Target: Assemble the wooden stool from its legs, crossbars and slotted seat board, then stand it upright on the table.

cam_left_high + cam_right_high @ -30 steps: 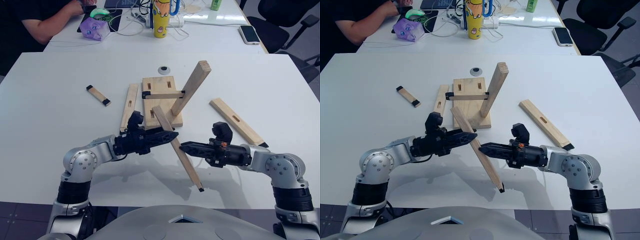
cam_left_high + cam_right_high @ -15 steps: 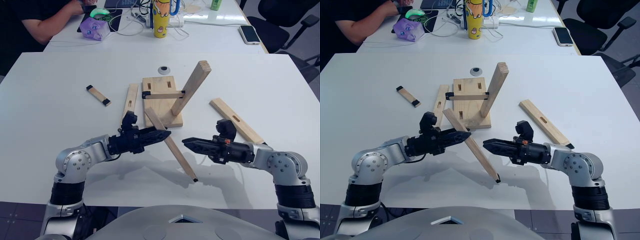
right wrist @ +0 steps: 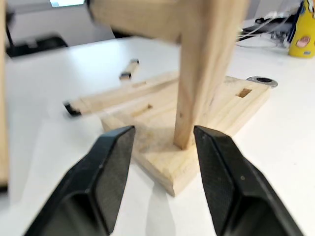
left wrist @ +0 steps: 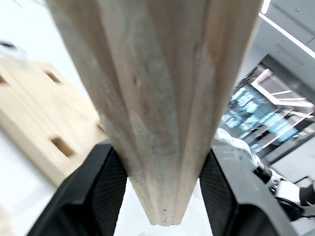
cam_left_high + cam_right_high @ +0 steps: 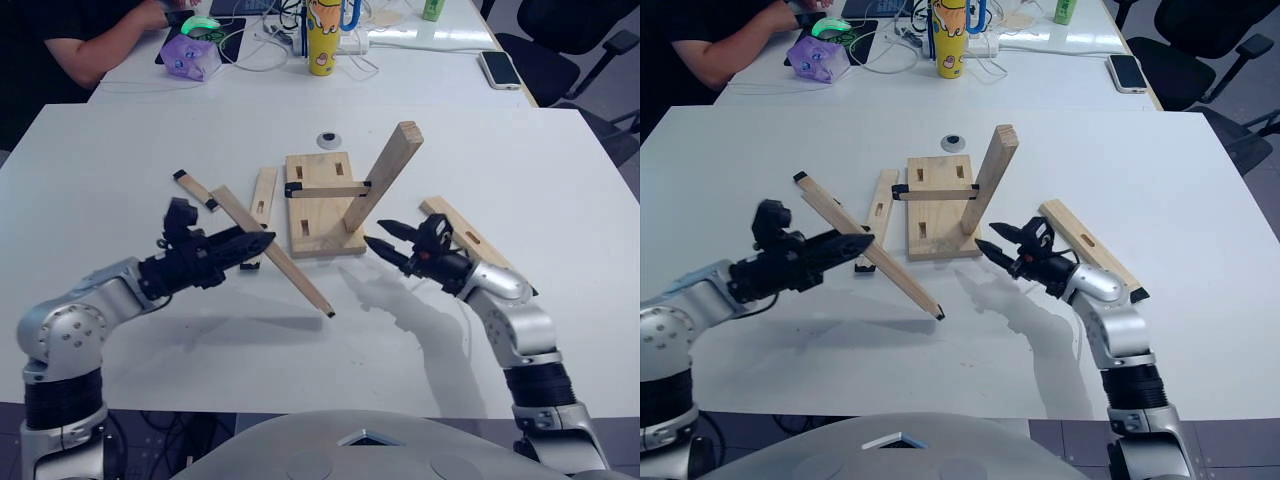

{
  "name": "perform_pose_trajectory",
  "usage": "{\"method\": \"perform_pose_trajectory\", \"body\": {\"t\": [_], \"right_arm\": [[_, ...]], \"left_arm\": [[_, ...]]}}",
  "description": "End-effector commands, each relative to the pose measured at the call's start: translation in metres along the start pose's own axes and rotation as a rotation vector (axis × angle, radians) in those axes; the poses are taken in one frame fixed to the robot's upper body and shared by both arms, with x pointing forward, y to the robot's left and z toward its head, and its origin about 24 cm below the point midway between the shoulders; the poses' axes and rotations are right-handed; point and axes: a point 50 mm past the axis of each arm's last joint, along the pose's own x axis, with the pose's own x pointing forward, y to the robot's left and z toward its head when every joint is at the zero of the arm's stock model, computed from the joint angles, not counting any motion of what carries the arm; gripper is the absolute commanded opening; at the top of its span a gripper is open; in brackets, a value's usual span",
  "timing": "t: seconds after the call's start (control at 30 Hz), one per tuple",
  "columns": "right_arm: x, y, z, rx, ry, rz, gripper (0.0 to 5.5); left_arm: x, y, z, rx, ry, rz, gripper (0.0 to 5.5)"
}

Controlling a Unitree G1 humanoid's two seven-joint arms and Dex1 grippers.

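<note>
My left gripper (image 5: 256, 241) clamps a long pale wooden leg (image 5: 292, 276), slanting down toward my right. My right gripper (image 5: 376, 234), spread wide, points at the foot of the tilted leg (image 5: 383, 175) socketed in the slotted wooden seat board (image 5: 312, 215), just ahead.

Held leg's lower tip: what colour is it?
Black tip on the pale wooden leg; left eye view shows it best.

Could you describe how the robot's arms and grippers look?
The left arm and right arm are silver-grey with rounded joint housings. The left gripper and right gripper are black, each with two long tapering fingers and a boxy black module on top.
</note>
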Motion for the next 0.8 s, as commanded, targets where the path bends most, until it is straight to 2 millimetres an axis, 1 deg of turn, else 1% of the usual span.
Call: {"method": "perform_pose_trajectory", "body": {"t": [0.03,0.23,0.3,0.4,0.6,0.67,0.8], "right_arm": [[0.0,0.004,-0.013,-0.064,0.022,-0.023,2.21],[0.006,0.006,-0.021,-0.14,0.045,-0.059,2.21],[0.009,0.006,-0.023,-0.157,0.059,-0.078,2.21],[0.013,0.003,-0.027,-0.179,0.088,-0.109,2.21],[0.01,-0.018,-0.031,-0.211,0.134,-0.238,2.21],[0.008,-0.027,-0.031,-0.204,0.144,-0.282,2.21],[0.001,-0.047,-0.028,-0.2,0.15,-0.392,2.21]], "left_arm": [[-0.005,0.0,0.022,0.086,-0.029,0.022,2.03],[-0.014,0.006,0.03,0.115,-0.027,0.065,2.03],[-0.014,0.007,0.033,0.13,-0.024,0.072,2.03],[-0.012,0.015,0.039,0.186,-0.027,0.135,2.03],[-0.007,0.023,0.046,0.271,-0.061,0.197,2.03],[-0.005,0.028,0.048,0.325,-0.057,0.252,2.03],[0.002,0.027,0.05,0.387,-0.101,0.266,2.03]]}}
